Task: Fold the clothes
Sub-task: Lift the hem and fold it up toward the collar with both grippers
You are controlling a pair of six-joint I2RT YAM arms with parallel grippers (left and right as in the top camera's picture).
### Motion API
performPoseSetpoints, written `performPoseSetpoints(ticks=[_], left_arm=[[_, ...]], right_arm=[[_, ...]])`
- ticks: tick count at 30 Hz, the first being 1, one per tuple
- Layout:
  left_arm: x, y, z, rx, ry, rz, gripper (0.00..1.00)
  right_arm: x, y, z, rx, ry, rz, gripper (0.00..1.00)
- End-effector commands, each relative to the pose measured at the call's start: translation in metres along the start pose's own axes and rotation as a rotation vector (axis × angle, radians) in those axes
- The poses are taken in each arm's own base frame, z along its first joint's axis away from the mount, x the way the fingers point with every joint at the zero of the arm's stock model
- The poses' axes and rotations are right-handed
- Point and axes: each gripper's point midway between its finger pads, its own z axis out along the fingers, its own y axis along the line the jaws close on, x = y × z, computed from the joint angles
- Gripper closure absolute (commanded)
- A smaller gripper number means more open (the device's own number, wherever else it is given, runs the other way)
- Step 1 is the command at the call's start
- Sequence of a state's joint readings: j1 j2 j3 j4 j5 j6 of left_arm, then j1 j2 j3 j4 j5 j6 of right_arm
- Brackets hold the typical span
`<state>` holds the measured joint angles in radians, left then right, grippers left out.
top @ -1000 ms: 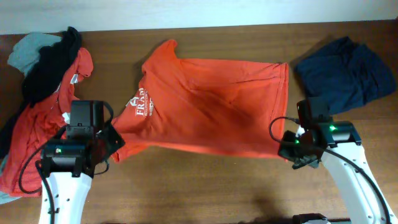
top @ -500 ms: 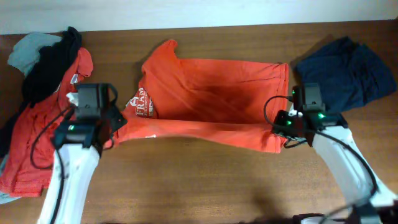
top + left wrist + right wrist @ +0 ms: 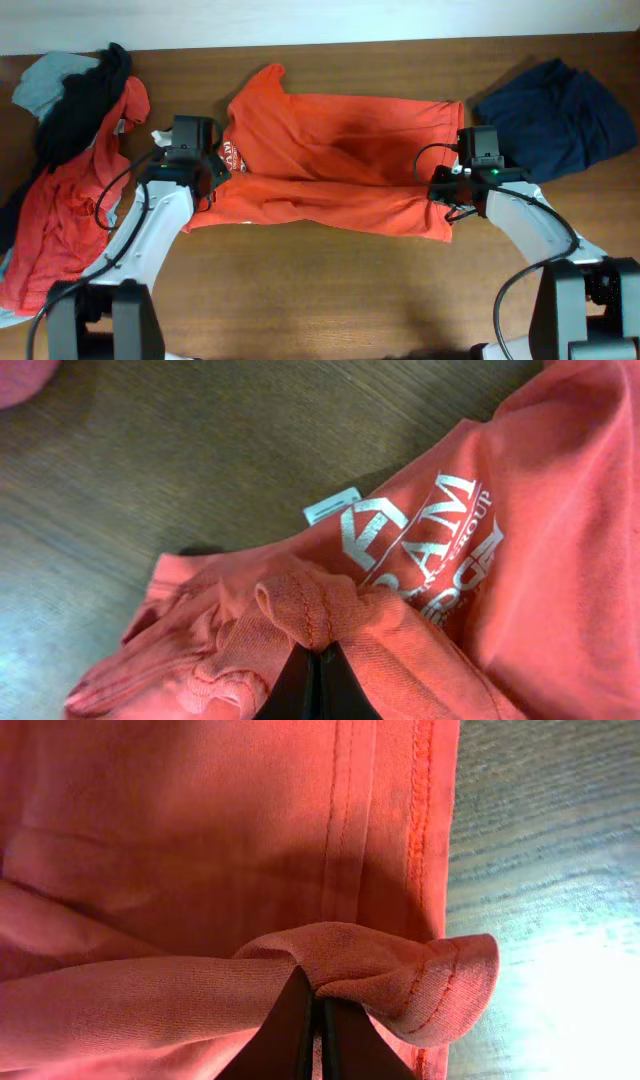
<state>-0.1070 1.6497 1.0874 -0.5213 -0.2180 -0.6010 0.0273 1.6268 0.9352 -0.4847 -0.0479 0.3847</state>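
Observation:
An orange-red T-shirt (image 3: 340, 150) with white chest lettering (image 3: 233, 160) lies across the table's middle, its near edge lifted and carried over its body. My left gripper (image 3: 205, 180) is shut on a bunched fold of the shirt (image 3: 300, 610) by the lettering (image 3: 425, 545). My right gripper (image 3: 445, 190) is shut on the shirt's hemmed corner (image 3: 400, 965), over the shirt body (image 3: 200, 830). A pile of clothes (image 3: 70, 180) lies at the left: another orange-red shirt, a black piece and a grey-blue piece. A navy piece (image 3: 555, 115) lies at the right.
The wooden table (image 3: 330, 300) shows bare along the front edge. A white wall edge runs along the table's back. The pile runs out of view at the left.
Both grippers have carried the shirt's near edge away from the front, over the shirt's body. The fold now lies about halfway up the shirt.

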Motion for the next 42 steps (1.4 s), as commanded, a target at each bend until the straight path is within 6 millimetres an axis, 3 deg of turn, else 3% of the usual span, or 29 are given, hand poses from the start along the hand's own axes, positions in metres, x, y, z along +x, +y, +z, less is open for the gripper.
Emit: performPoseSetpoints(ticks=[1,3,4,5,8,9,11,16,20,25,27,31,35,42], left_arm=[[0.004,0.002,0.010,-0.025,0.004,0.019,0.99],[0.001,0.004,0.011,-0.035,-0.011,0.017,0.99],[-0.001,0.004,0.011,-0.039,-0.021,0.016,0.93],[-0.004,0.005,0.011,-0.047,-0.035,0.015,0.83],[-0.011,0.004,0.011,-0.049,-0.065,0.015,0.24],[-0.013,0.002,0.010,-0.042,-0.074,0.030,0.16],[-0.018,-0.001,0.008,-0.036,-0.084,0.047,0.01],[-0.038,-0.012,-0.003,-0.010,-0.123,0.109,0.01],[-0.056,-0.036,-0.019,0.079,-0.143,0.203,0.01],[-0.077,-0.063,-0.047,0.188,-0.158,0.274,0.01],[-0.083,-0.065,-0.058,0.188,-0.153,0.286,0.01],[-0.077,-0.058,-0.068,0.157,-0.092,0.320,0.01],[-0.074,-0.057,-0.069,0.153,-0.076,0.330,0.09],[-0.083,-0.090,-0.070,0.273,-0.096,0.421,0.07]], right_arm=[[-0.003,-0.001,0.007,0.019,-0.008,-0.019,0.96],[-0.005,-0.001,0.010,0.018,-0.012,-0.019,0.95],[-0.006,0.000,0.011,0.016,-0.016,-0.019,0.91],[-0.008,0.000,0.012,0.014,-0.022,-0.019,0.77],[-0.012,0.002,0.010,0.006,-0.038,-0.008,0.13],[-0.014,0.004,0.009,0.000,-0.041,0.010,0.05],[-0.021,0.011,0.003,-0.032,-0.056,0.017,0.00],[-0.049,0.025,-0.031,-0.065,-0.125,-0.004,0.01],[-0.071,0.036,-0.063,-0.071,-0.153,-0.077,0.01],[-0.087,0.044,-0.094,-0.070,-0.160,-0.117,0.01],[-0.089,0.050,-0.102,-0.093,-0.155,-0.143,0.01],[-0.082,0.059,-0.107,-0.143,-0.119,-0.165,0.01],[-0.079,0.058,-0.105,-0.141,-0.106,-0.164,0.01],[-0.084,0.063,-0.107,-0.162,-0.125,-0.194,0.01]])
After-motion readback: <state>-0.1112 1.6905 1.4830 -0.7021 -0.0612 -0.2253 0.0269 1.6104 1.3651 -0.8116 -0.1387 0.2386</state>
